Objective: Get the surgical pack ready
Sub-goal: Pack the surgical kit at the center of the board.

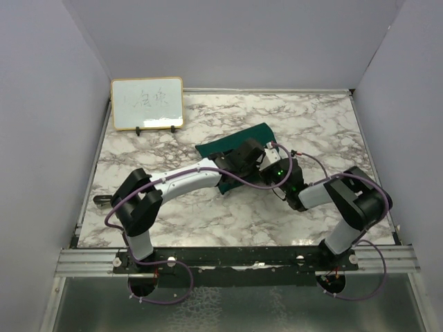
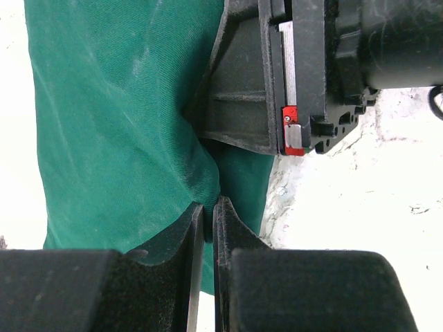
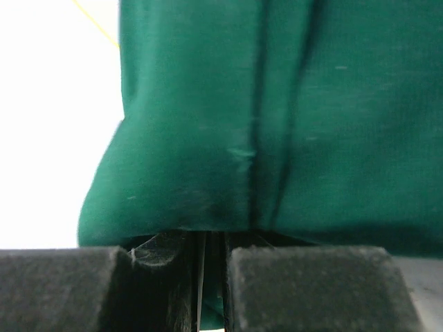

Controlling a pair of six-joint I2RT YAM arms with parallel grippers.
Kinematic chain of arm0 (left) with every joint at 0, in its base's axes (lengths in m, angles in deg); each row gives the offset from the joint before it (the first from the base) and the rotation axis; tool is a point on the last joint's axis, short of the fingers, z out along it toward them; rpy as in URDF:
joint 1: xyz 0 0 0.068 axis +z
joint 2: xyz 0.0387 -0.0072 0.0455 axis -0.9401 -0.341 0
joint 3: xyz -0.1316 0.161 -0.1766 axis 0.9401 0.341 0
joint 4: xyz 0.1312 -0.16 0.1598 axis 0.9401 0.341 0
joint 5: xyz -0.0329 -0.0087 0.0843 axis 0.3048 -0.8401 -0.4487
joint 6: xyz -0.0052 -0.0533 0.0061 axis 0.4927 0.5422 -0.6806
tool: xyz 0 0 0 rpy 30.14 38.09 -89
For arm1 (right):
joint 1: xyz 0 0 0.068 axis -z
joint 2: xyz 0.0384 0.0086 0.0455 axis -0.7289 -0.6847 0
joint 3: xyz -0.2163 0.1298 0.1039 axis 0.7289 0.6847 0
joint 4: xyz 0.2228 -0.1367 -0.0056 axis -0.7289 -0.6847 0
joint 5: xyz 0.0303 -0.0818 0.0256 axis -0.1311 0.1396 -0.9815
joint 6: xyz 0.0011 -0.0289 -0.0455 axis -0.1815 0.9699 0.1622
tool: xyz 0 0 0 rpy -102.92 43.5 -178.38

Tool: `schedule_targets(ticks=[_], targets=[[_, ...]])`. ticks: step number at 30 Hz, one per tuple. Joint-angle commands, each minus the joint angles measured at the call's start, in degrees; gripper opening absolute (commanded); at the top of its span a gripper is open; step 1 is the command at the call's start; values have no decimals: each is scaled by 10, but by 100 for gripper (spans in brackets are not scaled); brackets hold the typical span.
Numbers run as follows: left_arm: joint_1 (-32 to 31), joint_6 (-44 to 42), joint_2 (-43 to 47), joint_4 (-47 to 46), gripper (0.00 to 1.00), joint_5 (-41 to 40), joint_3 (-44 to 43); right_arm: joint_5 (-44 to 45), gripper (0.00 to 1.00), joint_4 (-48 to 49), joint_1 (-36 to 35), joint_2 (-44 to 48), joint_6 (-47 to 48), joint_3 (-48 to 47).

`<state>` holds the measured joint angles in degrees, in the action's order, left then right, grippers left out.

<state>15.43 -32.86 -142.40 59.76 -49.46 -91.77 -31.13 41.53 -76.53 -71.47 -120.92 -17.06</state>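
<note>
Overhead view of a marbled counter (image 1: 332, 124) on which the dark green drape (image 1: 239, 146), folded into a rectangular bundle, lies slightly right of centre, set at an angle to the counter edges. Both arms reach inward and meet over the near right part of the bundle, hiding that portion. A wood-framed whiteboard (image 1: 147, 104) stands at the far left corner, well apart from the drape. Left wrist view: the left gripper (image 2: 212, 207) is closed to a narrow slit, a puckered fold of the green fabric pinched between its fingertips; the cloth creases toward that point. The black body of the other arm's tool, with a small red part, sits just beyond, against the fabric's edge, and bare counter shows on the right. Right wrist view: the right gripper (image 3: 213, 241) is likewise closed almost completely, the drape's lower edge gathered into the slit between its fingers, a sliver of green visible within the gap. Vertical folds run up the cloth above it.
</note>
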Motion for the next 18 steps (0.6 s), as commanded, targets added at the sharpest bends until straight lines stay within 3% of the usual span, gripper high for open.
schedule_targets(ticks=[1, 7, 11, 16, 18], targets=[[-18, 22, 25, -20, 0, 21, 9, 19, 10, 113, -2, -43, 9, 31], [-18, 23, 41, -41, 0, 25, 20, 38, 11, 22, -2, 6, 8, 36], [-18, 19, 57, -41, 0, 24, 30, 46, 11, 12, -2, -6, 34, 9], [-18, 19, 62, -40, 0, 38, 39, 14, 11, 121, -2, -67, 47, -15], [-19, 24, 59, -38, 0, 41, 42, 12, 11, 117, -2, -63, 50, -31]])
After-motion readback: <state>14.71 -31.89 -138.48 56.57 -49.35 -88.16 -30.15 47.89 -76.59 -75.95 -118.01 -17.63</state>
